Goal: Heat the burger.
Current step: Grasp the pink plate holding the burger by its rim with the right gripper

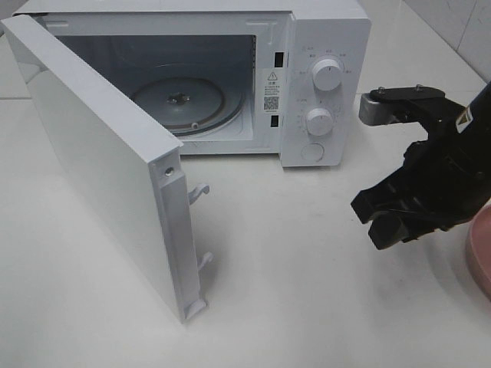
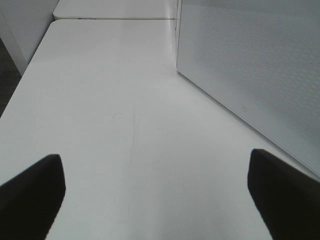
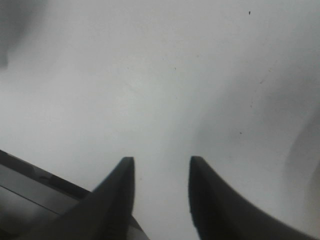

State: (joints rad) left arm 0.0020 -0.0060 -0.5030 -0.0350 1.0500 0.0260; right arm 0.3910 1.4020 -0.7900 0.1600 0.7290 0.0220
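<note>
The burger is out of view in every frame. The white microwave (image 1: 326, 46) stands at the back with its door (image 1: 100, 161) swung wide open, and the glass turntable (image 1: 180, 103) inside is bare. My right gripper (image 1: 377, 217) hovers over the table in front of the microwave's control panel. In the right wrist view the right gripper (image 3: 161, 160) shows a gap between its dark fingers, with only white table behind it. My left gripper (image 2: 155, 156) stands wide open over the table beside the door's meshed panel (image 2: 260, 65), holding nothing.
A sliver of the pink plate (image 1: 479, 253) shows at the right edge, behind the right arm. The open door juts toward the front left of the white table (image 1: 291, 307). Two knobs (image 1: 328, 75) sit on the microwave's panel.
</note>
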